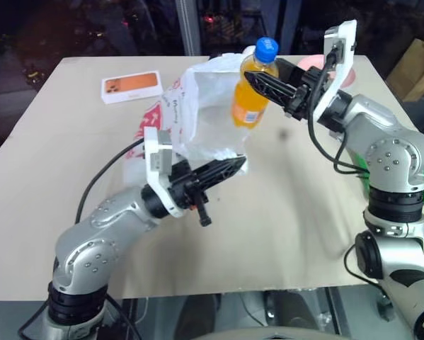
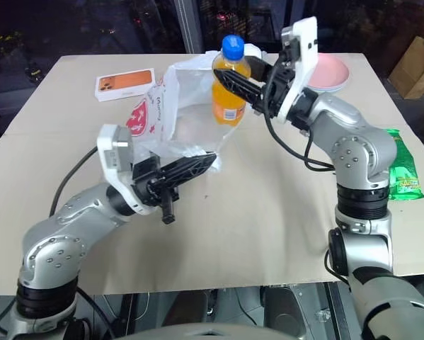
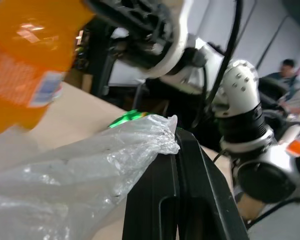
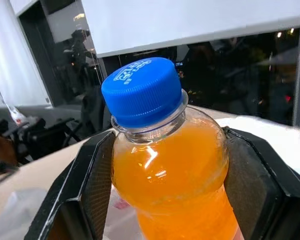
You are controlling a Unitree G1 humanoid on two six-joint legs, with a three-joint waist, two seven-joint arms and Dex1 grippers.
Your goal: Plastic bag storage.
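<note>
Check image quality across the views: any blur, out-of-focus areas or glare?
Left eye view: mostly sharp; soft shadows on the table, background dark. Left wrist view: orange bottle blurred, plastic bag and left gripper sharper, room behind soft. Right wrist view: bottle cap crisp with small glints on the juice; background and right gripper edges soft.

A large beige table [image 1: 282, 212] with a plain matte top stands before dark glass panes [image 2: 162, 25] that are divided by a pale upright post [image 1: 189, 27]; small lights reflect in the glass. On the floor at the table's far right corner stands a brown paper bag [image 1: 417, 67]. The right wrist view shows a white blind [image 4: 190, 20] above the dark panes.
</note>
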